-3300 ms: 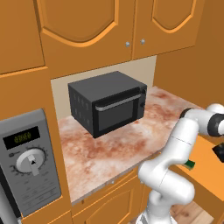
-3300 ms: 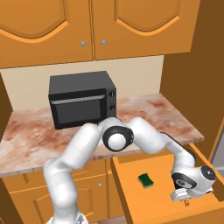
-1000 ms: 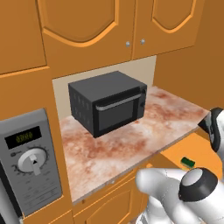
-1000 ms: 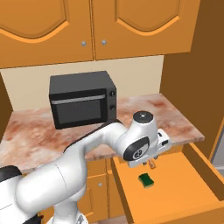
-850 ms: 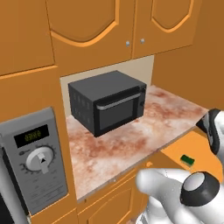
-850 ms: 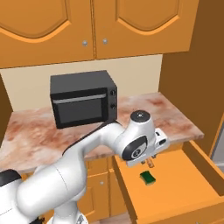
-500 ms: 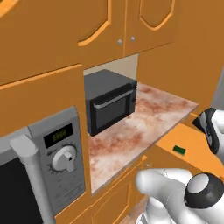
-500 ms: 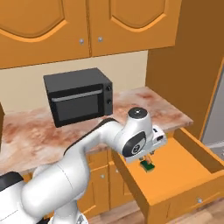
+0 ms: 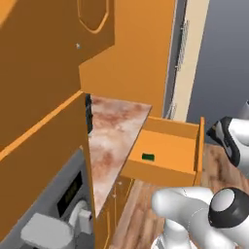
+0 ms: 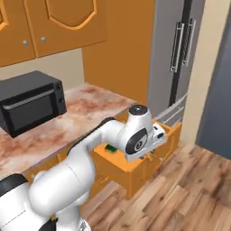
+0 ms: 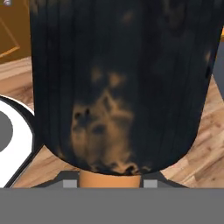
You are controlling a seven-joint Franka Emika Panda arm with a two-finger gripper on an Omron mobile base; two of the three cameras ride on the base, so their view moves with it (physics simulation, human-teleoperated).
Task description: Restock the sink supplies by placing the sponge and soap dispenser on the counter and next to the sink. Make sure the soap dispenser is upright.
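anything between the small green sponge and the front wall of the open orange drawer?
Nothing. In the left base view the small flat green sponge lies alone on the orange drawer floor, and the stretch to the drawer's front wall is bare.

The white arm bends forward and down, its tool (image 10: pixel 151 153) closed around a dark object.
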